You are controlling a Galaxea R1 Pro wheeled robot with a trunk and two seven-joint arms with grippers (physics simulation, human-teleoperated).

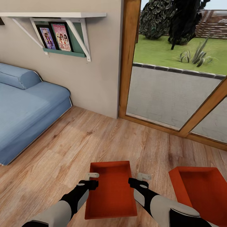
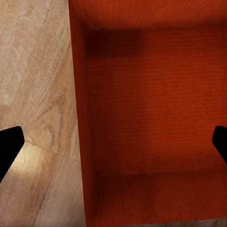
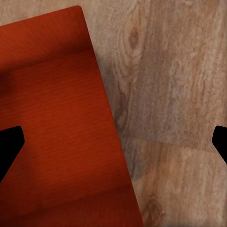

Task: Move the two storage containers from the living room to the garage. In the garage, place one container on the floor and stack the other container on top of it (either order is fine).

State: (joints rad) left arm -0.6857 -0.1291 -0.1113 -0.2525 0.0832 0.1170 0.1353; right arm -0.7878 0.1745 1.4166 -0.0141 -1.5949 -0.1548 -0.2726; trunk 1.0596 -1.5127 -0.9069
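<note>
Two orange-red storage containers rest on the living room's wood-plank floor. One container (image 1: 112, 189) lies straight ahead between my arms, and the other (image 1: 201, 189) is at the lower right. My left gripper (image 1: 91, 175) is open over the near container's left wall. In the left wrist view this gripper (image 2: 113, 144) has one finger over the floor and one over the container's ribbed bottom (image 2: 151, 118). My right gripper (image 1: 143, 176) is open over the right wall, and in its wrist view (image 3: 113, 144) it spans the container's edge (image 3: 56, 118) and bare planks.
A blue sofa (image 1: 25, 107) fills the left side. A wood-framed glass door (image 1: 129, 63) stands ahead on the right, with garden behind it. A wall shelf (image 1: 56, 31) holding pictures hangs above the sofa. Open wood floor (image 1: 78, 142) lies between sofa and containers.
</note>
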